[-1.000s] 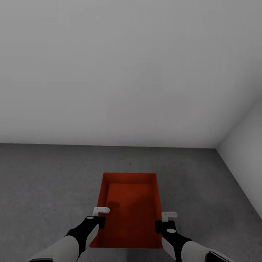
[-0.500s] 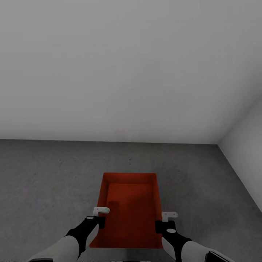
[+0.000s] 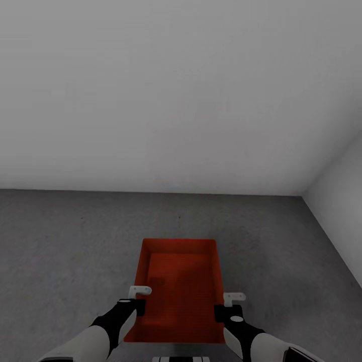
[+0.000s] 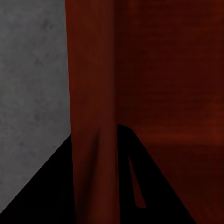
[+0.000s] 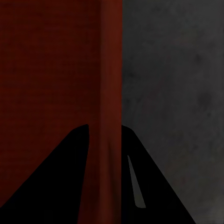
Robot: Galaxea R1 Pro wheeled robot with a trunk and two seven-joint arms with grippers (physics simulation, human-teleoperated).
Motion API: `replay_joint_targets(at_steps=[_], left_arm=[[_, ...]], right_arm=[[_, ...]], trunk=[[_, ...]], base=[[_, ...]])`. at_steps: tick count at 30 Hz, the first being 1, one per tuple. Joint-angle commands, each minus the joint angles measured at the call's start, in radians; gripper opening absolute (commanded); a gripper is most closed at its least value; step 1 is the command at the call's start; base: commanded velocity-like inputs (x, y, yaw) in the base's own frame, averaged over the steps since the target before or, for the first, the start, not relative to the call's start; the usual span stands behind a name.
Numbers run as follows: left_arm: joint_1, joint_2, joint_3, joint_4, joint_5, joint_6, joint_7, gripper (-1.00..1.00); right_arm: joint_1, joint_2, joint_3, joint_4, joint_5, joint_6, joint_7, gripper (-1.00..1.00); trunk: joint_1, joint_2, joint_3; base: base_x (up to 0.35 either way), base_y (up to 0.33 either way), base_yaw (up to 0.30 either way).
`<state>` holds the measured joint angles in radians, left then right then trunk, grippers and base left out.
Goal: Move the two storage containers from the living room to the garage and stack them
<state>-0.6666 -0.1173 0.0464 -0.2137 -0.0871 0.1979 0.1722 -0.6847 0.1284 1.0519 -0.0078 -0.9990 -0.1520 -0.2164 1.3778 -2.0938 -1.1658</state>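
Observation:
One orange-red open-top storage container (image 3: 181, 286) hangs low in front of me over the garage's dark grey concrete floor (image 3: 65, 251). My left gripper (image 3: 136, 301) is shut on its left wall and my right gripper (image 3: 226, 304) is shut on its right wall. In the left wrist view the red wall (image 4: 93, 93) runs between the dark fingers (image 4: 51, 186), with the bin's inside on one side and concrete on the other. The right wrist view shows the other wall (image 5: 109, 70) pinched the same way. The bin is empty.
A plain white wall (image 3: 151, 100) stands ahead, beyond a stretch of bare concrete. A second white wall (image 3: 337, 201) closes the right side and meets it in a corner. A white part of my base (image 3: 181, 359) peeks in at the bottom edge.
The whole picture has shifted: the line where wall meets floor sits higher and more concrete shows, so the camera moved. The container and both grippers keep their place in the view.

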Motion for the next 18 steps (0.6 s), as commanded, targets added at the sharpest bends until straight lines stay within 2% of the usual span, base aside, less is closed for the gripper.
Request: replay_joint_targets(at_steps=[1, 18], left_arm=[[0.001, -0.002, -0.03, 0.005, 0.013, 0.005, -0.014, -1.0], [0.001, -0.001, -0.03, 0.005, 0.013, 0.005, -0.014, -1.0]], right_arm=[[-0.001, 0.001, 0.0, 0.001, -0.011, -0.006, -0.029, -1.0], [-0.001, 0.0, 0.0, 0.002, -0.012, -0.007, -0.029, -1.0]], trunk=[[0.0, 0.0, -0.001], [0.0, 0.0, -0.001]], base=[[0.0, 0.0, 0.0], [0.0, 0.0, 0.0]])
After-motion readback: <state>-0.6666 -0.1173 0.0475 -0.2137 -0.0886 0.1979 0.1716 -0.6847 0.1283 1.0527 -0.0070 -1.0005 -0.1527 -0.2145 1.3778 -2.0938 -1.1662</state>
